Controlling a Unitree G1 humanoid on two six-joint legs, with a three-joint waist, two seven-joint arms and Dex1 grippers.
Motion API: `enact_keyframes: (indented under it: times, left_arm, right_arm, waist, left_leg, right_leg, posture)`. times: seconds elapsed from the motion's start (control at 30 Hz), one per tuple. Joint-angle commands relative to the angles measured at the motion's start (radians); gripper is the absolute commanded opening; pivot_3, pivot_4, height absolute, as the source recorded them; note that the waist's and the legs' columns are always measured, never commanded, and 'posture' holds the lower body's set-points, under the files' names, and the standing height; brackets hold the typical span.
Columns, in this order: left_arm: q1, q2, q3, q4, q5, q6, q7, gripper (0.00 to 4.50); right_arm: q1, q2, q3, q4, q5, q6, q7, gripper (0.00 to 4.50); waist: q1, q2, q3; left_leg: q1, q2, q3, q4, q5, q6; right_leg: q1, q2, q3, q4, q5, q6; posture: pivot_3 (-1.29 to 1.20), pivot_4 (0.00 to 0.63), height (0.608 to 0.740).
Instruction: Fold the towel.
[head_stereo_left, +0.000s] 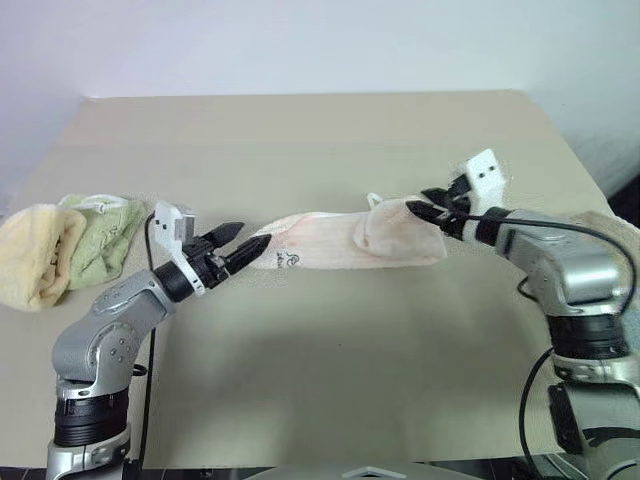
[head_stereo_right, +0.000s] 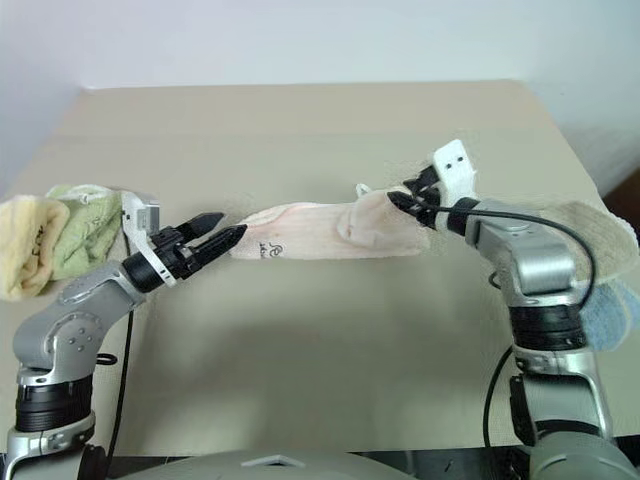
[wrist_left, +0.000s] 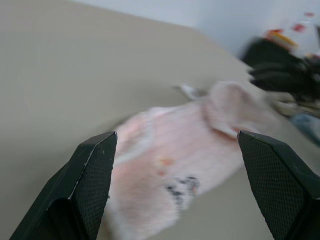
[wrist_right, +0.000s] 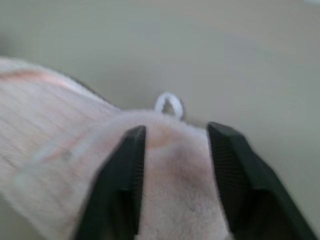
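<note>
Two arms reach inward over the table (head_stereo_left: 330, 140) toward the towel (head_stereo_left: 330, 245), which lies stretched across the table's middle between them.

L gripper (head_stereo_left: 245, 243): forearm angled up from lower left, pointing roughly level toward the towel's left end. Fingers spread wide; wrist view shows both pads (wrist_left: 95, 180) well apart w/ the towel ahead between them, not clamped. Tips sit at or just beside the towel's left edge; contact cannot be told.

R gripper (head_stereo_left: 428, 205): elbow bent, pointing left and slightly down at the towel's right end. Jaws partly apart, hovering above the cloth; no fold between the fingers (wrist_right: 125, 175). They do not pinch it.

Towel detail: pale pink, black scribble (head_stereo_left: 283, 259) near left end, small loop (wrist_right: 169, 104) at far edge, right end bunched up.

Other items: yellow towel (head_stereo_left: 38, 255) and green cloth (head_stereo_left: 103, 235) bunched together at table's left edge, well apart from the work area. Beige towel (head_stereo_right: 600, 225) near R arm, at right edge.
</note>
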Motion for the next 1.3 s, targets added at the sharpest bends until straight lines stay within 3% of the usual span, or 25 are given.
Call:
enact_keyframes:
  times: [0.03, 0.1, 0.37, 0.43, 0.5, 0.57, 0.67, 0.8, 1.03, 1.3]
  left_arm:
    - [0.017, 0.002, 0.017, -0.073, -0.005, 0.034, 0.087, 4.04]
    - [0.033, 0.005, 0.011, -0.096, 0.0, 0.056, 0.125, 4.04]
    - [0.086, -0.103, 0.094, -0.225, -0.184, 0.255, 0.416, 4.04]
    - [0.099, -0.138, 0.134, -0.246, -0.286, 0.302, 0.512, 4.04]
    - [0.109, -0.162, 0.17, -0.25, -0.395, 0.33, 0.601, 4.4]
    - [0.136, -0.19, 0.177, -0.25, -0.548, 0.325, 0.714, 4.48]
    - [0.159, -0.219, 0.153, -0.229, -0.735, 0.268, 0.886, 4.48]
    - [0.135, -0.228, 0.067, -0.156, -0.873, 0.208, 1.105, 4.48]
    - [0.043, -0.233, -0.052, -0.026, -0.969, 0.107, 1.265, 4.48]
    - [-0.09, -0.25, -0.103, 0.153, -0.905, 0.063, 1.219, 4.48]
  right_arm:
    - [-0.007, 0.035, 0.071, 0.126, -0.086, -0.132, 0.022, 0.58]
    - [0.005, 0.04, 0.11, 0.187, -0.134, -0.196, 0.036, 0.03]
    - [-0.025, 0.046, 0.045, 0.193, -0.139, -0.353, 0.058, 0.03]
    - [-0.034, 0.039, 0.019, 0.143, -0.111, -0.373, 0.085, 0.03]
    - [-0.037, 0.038, 0.004, 0.108, -0.094, -0.382, 0.106, 0.0]
    - [-0.043, 0.032, -0.014, 0.077, -0.078, -0.389, 0.131, 0.0]
    - [-0.053, 0.033, -0.028, 0.048, -0.066, -0.394, 0.152, 0.0]
    - [-0.057, 0.042, -0.035, 0.031, -0.061, -0.393, 0.155, 0.0]
    - [-0.047, 0.044, -0.043, -0.002, -0.051, -0.377, 0.145, 0.0]
    - [0.056, 0.012, -0.049, -0.146, 0.016, -0.287, 0.199, 0.0]
  waist:
    - [0.0, 0.0, 0.0]
    - [0.001, 0.0, 0.0]
    - [0.004, -0.002, -0.001]
    - [0.004, -0.001, -0.001]
    - [0.002, -0.002, -0.001]
    - [0.001, -0.001, -0.001]
    - [0.005, -0.002, -0.001]
    - [0.008, -0.002, -0.001]
    - [0.007, -0.002, -0.001]
    - [0.041, -0.001, -0.001]
  left_leg:
    - [0.0, 0.0, 0.0, 0.0, 0.0, -0.001]
    - [0.0, -0.001, 0.0, 0.0, 0.002, -0.003]
    - [0.01, 0.0, -0.001, 0.0, -0.003, -0.002]
    - [0.01, 0.0, -0.001, 0.0, -0.002, -0.002]
    - [0.01, 0.0, -0.001, 0.0, -0.002, -0.002]
    - [0.01, 0.0, -0.001, -0.001, -0.002, -0.002]
    - [0.01, 0.0, -0.001, -0.001, -0.003, -0.002]
    - [0.012, 0.0, -0.001, -0.001, -0.003, -0.002]
    - [0.013, -0.001, -0.001, -0.001, -0.002, -0.003]
    - [0.015, -0.001, -0.001, 0.0, -0.002, -0.003]
  right_leg:
    - [0.0, 0.0, 0.0, 0.0, 0.0, 0.0]
    - [0.0, 0.0, 0.0, 0.0, 0.0, 0.0]
    - [0.01, 0.0, 0.0, -0.001, 0.0, 0.0]
    - [0.01, 0.0, 0.0, -0.001, 0.0, 0.0]
    - [0.009, 0.0, 0.001, 0.0, 0.0, 0.0]
    - [0.009, 0.0, 0.001, 0.0, 0.0, 0.0]
    - [0.01, 0.0, 0.001, -0.001, 0.0, 0.0]
    - [0.011, 0.0, 0.001, -0.001, 0.0, 0.0]
    - [0.012, 0.0, 0.001, -0.001, 0.0, 0.0]
    - [0.016, 0.0, 0.0, -0.002, 0.0, 0.0]
  posture:
    - [0.0, 0.15, 0.728]
    - [0.0, 0.15, 0.728]
    - [0.0, 0.15, 0.728]
    - [0.0, 0.15, 0.728]
    - [0.0, 0.15, 0.728]
    - [0.0, 0.15, 0.728]
    - [0.0, 0.15, 0.728]
    - [0.0, 0.15, 0.728]
    - [0.0, 0.15, 0.728]
    - [0.0, 0.15, 0.728]
